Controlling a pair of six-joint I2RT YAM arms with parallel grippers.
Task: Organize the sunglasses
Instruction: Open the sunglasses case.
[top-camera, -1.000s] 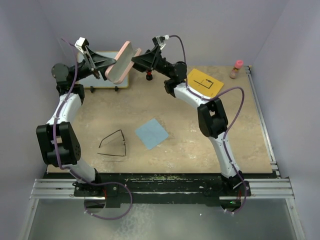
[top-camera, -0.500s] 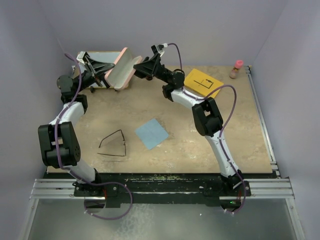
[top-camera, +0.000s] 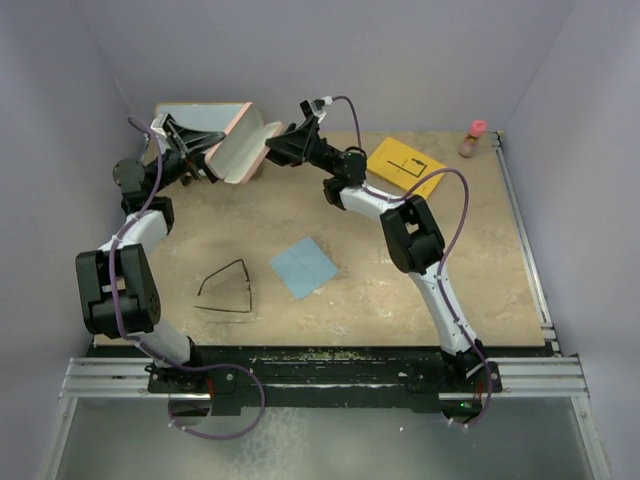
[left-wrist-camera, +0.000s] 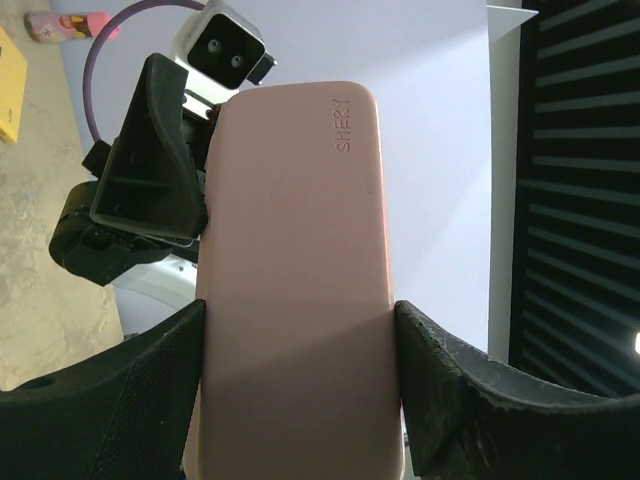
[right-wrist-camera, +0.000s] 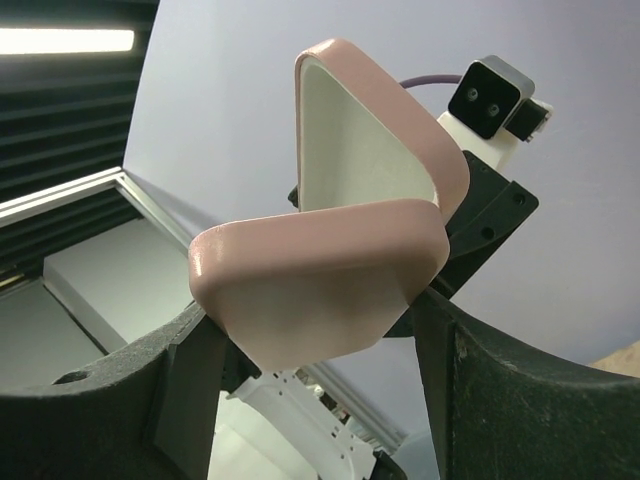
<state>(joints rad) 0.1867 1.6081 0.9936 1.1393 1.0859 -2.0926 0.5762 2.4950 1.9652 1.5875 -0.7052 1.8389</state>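
The sunglasses, thin dark wire frames, lie on the table at the near left, away from both grippers. The pinkish-brown case is held in the air at the back left, hinged open with its white lining showing. My left gripper is shut on one half of the case, a finger pressed on each long side. My right gripper is shut on the other half, with the opened half standing above it.
A light blue cloth lies mid-table. A yellow flat card and a small pink-capped bottle sit at the back right. A white panel stands behind the left gripper by the back wall.
Both grippers moved slightly lower with the case. The case went from hinged open to open wider, its white inside still showing.
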